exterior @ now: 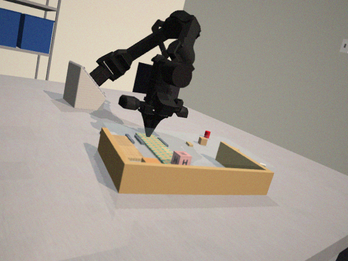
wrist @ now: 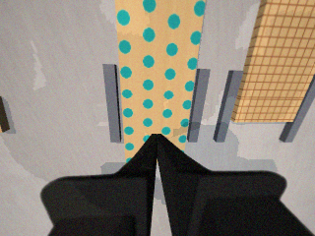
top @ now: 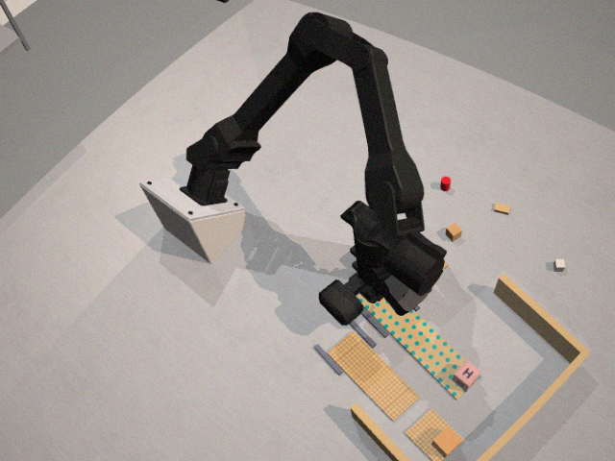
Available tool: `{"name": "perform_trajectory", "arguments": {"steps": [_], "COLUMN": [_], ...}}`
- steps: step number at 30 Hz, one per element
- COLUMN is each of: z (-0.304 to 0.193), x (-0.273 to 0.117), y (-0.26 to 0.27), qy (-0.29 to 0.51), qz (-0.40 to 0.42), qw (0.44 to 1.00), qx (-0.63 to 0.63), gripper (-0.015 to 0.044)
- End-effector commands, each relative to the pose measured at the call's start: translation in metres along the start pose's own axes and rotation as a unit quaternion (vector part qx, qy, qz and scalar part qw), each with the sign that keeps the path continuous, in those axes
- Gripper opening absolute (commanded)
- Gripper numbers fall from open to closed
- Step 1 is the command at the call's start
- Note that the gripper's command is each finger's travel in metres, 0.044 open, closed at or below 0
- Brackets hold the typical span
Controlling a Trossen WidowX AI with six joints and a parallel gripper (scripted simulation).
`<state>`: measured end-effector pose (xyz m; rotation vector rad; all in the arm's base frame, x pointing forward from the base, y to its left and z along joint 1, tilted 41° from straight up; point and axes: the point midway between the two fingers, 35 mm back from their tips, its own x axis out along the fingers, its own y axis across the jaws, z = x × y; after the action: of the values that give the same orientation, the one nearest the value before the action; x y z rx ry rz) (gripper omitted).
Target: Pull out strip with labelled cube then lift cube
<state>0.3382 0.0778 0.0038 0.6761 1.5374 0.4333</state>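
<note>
The strip with teal dots (top: 414, 339) (exterior: 157, 148) (wrist: 159, 74) lies in one unbroken piece in what shows. The pink cube marked H (top: 465, 375) (exterior: 181, 158) sits on its far end. The grid-patterned strip (top: 372, 375) (exterior: 126, 145) (wrist: 276, 74) lies beside it; a gap parts it from a shorter grid piece (top: 421, 427), which carries a plain orange block (top: 447, 441) (exterior: 151, 160). My gripper (exterior: 148, 136) (wrist: 156, 138) is shut with nothing seen between its fingers. Its tips point down at the dotted strip's near end; whether they touch it cannot be told.
Low grey rails (top: 328, 359) (exterior: 129, 138) (wrist: 111, 103) flank both strips' near ends. A wooden wall (top: 541, 317) (exterior: 193, 179) encloses the far end and sides. Outside it are a red cylinder (top: 445, 183) (exterior: 207, 134), a tan block (top: 453, 231) (exterior: 203, 141) and a white cube (top: 559, 264).
</note>
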Motion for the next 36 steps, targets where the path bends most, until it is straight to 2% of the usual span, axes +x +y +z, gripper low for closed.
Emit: {"name": "perform_trajectory", "arguments": {"steps": [1,36], "z": [-0.012,-0.064], "x": [0.004,0.004], "y": [-0.001,0.0], "qy": [0.009,0.011], "qz": [0.001,0.001], "qw": [1.0,1.0], "qx": [0.006,0.007], "gripper": [0.0,0.0]}}
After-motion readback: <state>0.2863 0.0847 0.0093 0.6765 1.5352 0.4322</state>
